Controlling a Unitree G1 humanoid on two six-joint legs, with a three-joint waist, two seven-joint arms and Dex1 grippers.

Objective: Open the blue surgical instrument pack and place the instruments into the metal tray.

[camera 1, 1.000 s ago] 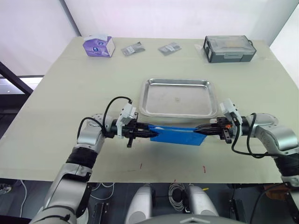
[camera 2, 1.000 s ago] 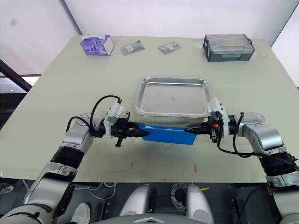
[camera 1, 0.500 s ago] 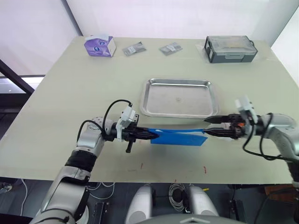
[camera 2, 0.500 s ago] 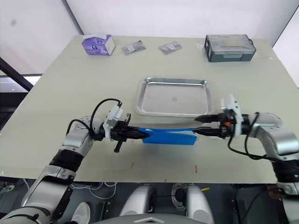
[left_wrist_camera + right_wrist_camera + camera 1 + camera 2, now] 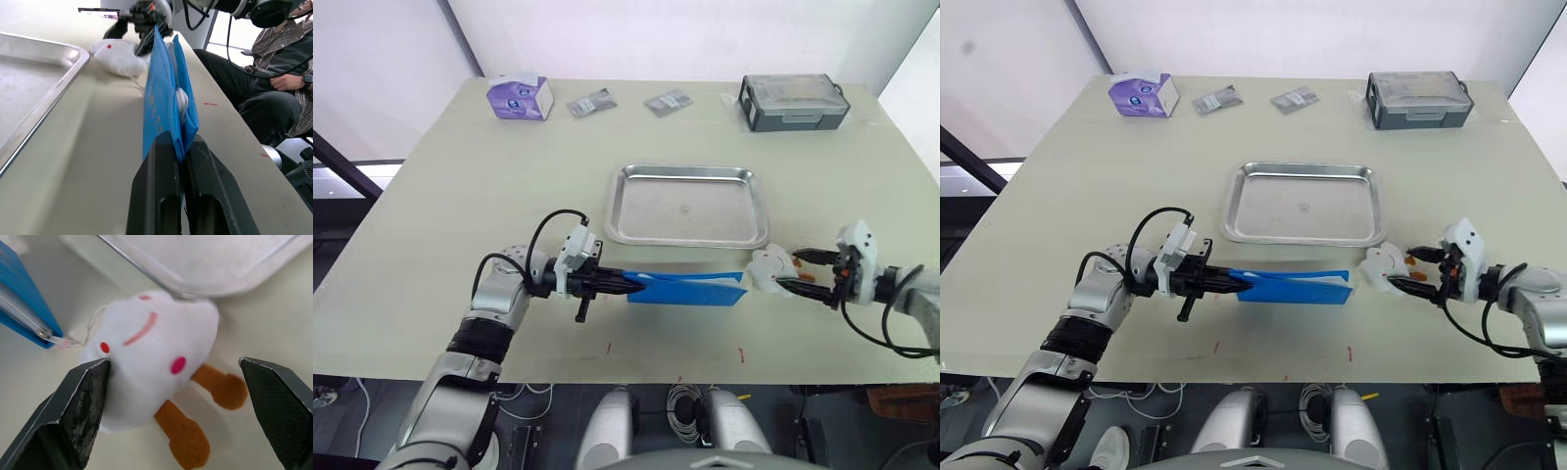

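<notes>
The blue surgical instrument pack (image 5: 690,288) stands on its long edge on the table, just in front of the metal tray (image 5: 685,203). My left gripper (image 5: 625,285) is shut on the pack's left end, seen close in the left wrist view (image 5: 180,147). At the pack's right end lies a small white plush toy (image 5: 769,269) with red marks and orange feet, joined to the pack by a thin thread. My right gripper (image 5: 790,271) is open, its fingers either side of the toy (image 5: 156,357) without closing on it. The instruments are hidden. The tray is bare.
Along the far edge stand a purple tissue box (image 5: 521,97), two grey sachets (image 5: 592,102) (image 5: 669,101) and a grey lidded box (image 5: 794,102). A seated person (image 5: 274,73) is beside the table's near edge.
My right gripper has let go of the pack's right end, opened and drawn back to the right. The white toy now lies outside the pack. The left gripper keeps its hold.
</notes>
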